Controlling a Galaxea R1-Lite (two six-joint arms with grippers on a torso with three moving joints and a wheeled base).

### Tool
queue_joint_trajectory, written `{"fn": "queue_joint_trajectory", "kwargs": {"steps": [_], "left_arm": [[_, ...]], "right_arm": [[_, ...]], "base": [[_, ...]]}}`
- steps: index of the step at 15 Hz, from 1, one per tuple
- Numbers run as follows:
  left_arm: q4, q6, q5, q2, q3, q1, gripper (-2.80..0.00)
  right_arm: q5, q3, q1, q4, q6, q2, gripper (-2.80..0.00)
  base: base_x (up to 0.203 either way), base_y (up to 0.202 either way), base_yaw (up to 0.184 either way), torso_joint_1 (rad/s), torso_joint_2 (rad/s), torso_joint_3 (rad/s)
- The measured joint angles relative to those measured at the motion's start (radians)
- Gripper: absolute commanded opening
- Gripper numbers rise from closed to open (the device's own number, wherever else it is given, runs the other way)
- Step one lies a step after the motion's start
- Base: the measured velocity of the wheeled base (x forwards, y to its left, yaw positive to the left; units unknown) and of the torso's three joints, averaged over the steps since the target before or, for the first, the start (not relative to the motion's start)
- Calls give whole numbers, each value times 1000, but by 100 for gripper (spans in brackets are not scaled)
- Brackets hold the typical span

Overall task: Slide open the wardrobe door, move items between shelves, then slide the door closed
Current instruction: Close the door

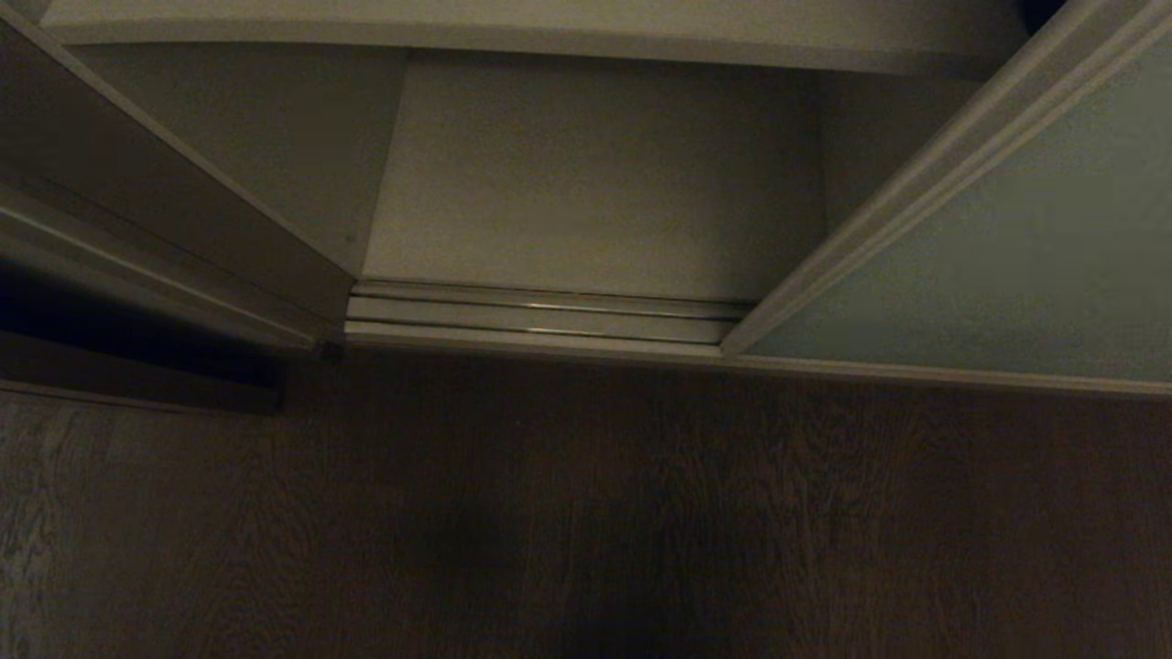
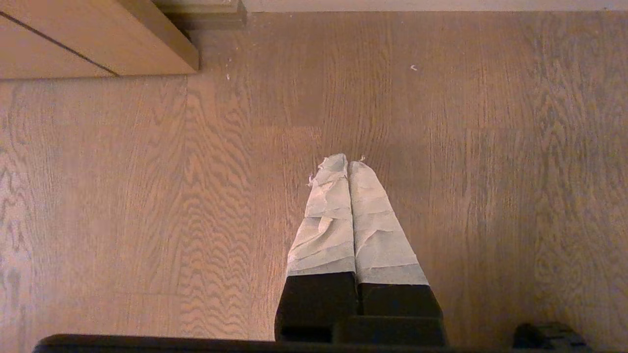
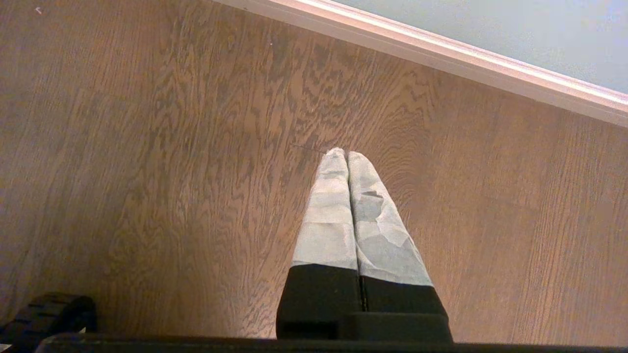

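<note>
sliding wardrobe door [image 3: 515, 29] beyond closed right gripper [image 3: 347, 156]

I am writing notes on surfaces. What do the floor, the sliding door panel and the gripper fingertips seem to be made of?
Floor: wood or wood-look laminate, matte, with clear grain lines.
Sliding wardrobe door: smooth matte grey-green panel, possibly frosted glass or laminate, in a pale metal-looking frame.
Left gripper and right gripper: fingertips wrapped in wrinkled pale tape.

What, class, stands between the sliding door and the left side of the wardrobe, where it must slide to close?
Nothing visible. The sliding door stands at the right, and the floor rail runs bare across the open bay to the left side wall. No toys show on the bottom shelf.
</note>
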Motion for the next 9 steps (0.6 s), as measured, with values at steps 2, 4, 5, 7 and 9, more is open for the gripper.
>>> {"fn": "queue_joint_trajectory", "kwargs": {"steps": [2,4,5,7,9], "left_arm": [[0,0,-2,0,0,0,-280],[0,7,-2,0,0,0,-280],[1,9,-4,0,0,0,-280],[1,12,-5,0,0,0,-280],[0,3,-1,0,0,0,-280]], "right_arm": [[-1,0,0,0,2,0,-280],[-2,0,0,1,18,0,-280],[-2,0,0,0,21,0,-280],[-2,0,0,0,20,0,-280],[-3,0,0,0,22,0,-280]], "base": [[0,0,0,0,0,0],[0,0,0,0,0,0],[0,0,0,0,0,0],[0,0,0,0,0,0],[0,0,0,1,2,100]]}}
